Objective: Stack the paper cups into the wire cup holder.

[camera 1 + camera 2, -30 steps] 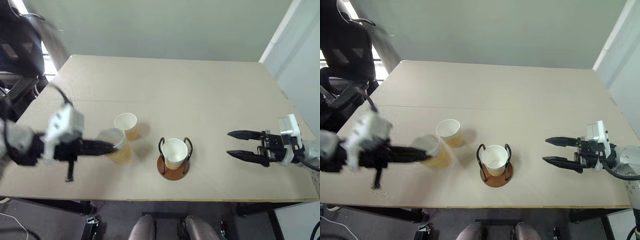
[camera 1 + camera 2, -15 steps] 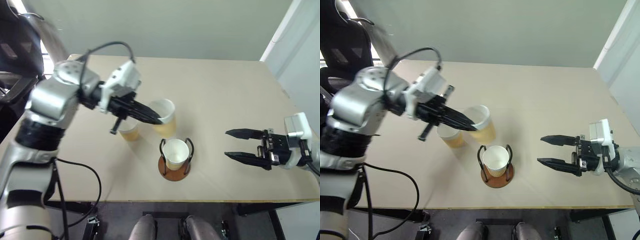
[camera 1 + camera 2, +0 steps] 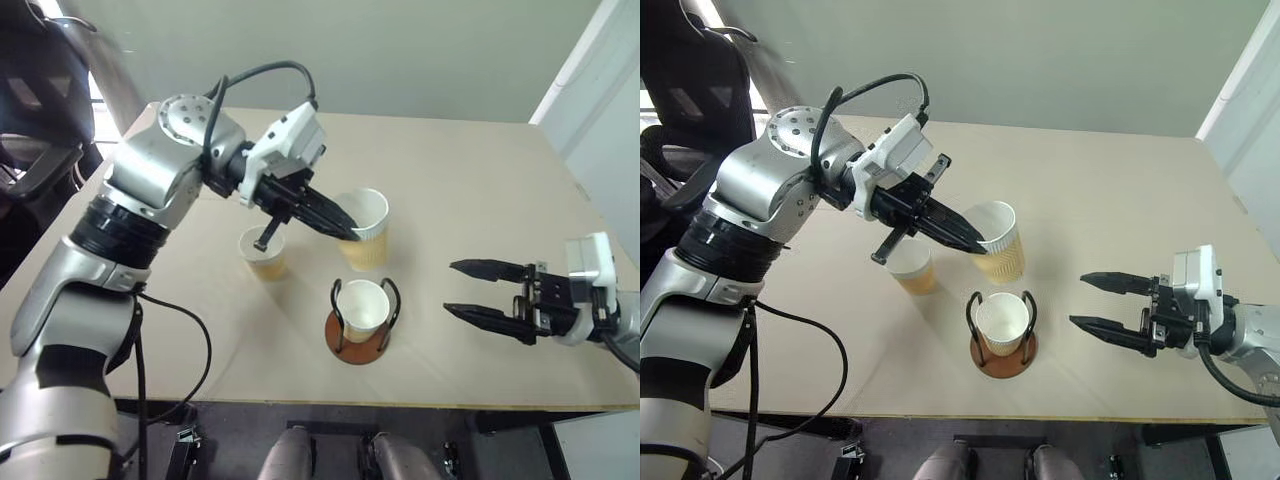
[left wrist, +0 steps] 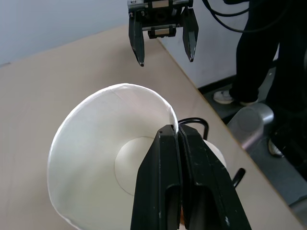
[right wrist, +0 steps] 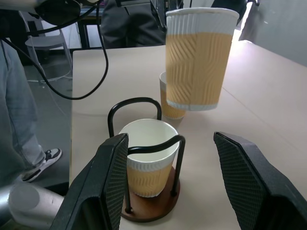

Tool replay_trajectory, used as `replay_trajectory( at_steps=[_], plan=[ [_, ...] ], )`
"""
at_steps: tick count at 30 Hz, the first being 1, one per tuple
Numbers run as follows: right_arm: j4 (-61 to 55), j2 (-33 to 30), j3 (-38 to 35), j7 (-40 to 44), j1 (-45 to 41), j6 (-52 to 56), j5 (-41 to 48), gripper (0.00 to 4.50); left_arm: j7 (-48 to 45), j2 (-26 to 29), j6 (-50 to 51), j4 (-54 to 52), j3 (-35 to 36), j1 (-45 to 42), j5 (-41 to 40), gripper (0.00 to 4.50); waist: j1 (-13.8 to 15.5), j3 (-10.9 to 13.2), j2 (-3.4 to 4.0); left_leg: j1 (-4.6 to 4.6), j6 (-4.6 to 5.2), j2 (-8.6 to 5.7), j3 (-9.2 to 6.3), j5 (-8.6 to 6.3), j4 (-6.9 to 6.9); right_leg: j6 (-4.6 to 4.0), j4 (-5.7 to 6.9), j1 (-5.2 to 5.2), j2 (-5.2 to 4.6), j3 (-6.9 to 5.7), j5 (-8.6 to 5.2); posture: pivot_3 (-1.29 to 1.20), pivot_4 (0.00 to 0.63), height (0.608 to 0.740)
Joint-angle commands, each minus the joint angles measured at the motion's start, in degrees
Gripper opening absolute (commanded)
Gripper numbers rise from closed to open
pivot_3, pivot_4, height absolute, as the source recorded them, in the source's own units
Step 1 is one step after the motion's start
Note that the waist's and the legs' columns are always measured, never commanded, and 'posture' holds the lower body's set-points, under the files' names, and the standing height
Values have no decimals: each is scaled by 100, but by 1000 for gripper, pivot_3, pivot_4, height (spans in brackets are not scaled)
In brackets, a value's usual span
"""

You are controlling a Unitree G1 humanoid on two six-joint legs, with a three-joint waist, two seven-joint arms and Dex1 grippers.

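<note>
My left gripper [image 3: 345, 228] is shut on the near rim of a tan ribbed paper cup [image 3: 368, 232], one finger inside and one outside. It holds the cup upright in the air, just behind the wire cup holder [image 3: 357, 342]. In the left wrist view the black fingers [image 4: 168, 158] pinch the white rim of that cup [image 4: 96, 158]. A second cup [image 3: 362, 305] sits inside the holder's black loops. A third cup [image 3: 262, 252] stands on the table to the holder's left. My right gripper [image 3: 450, 288] hovers open to the holder's right, pointing at it, with nothing between its fingers.
The beige table [image 3: 450, 180] has free room behind and to the right of the holder. A black chair [image 3: 35, 90] stands past the table's left edge. A person's legs [image 5: 19, 110] show beyond the table in the right wrist view.
My left arm has lifted its cup off the table's left side and carried it right, to just behind the holder. The right gripper has hardly moved.
</note>
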Motion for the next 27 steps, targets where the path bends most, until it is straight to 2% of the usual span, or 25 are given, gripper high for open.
replay_trajectory(
  at_steps=[1, 11, 27],
  plan=[
    [-102, -71, -189, 15, 56, -105, 25, 2875, -243, 136, 80, -478, -75, -185, -441, 32, -1, 0, 0, -1, 0, -1, 0, 0, 2, 2, 1, 0, 0, 1, 3, 0, 150, 740],
    [-127, -152, -344, -8, 224, -137, 34, 2875, -243, 10, 68, -824, -554, -55, -405, 32, -5, 0, 0, 2, 6, -8, 1, 19, 10, 8, 10, 3, 0, 10, 11, 0, 150, 740],
    [-262, -143, -411, -204, 473, -172, -39, 2875, -243, 129, -694, -206, -1246, -192, -196, 32, 0, 0, 0, -2, 7, -9, 1, 19, 10, 11, 8, 3, 0, 11, 10, 0, 150, 740]
  ],
)
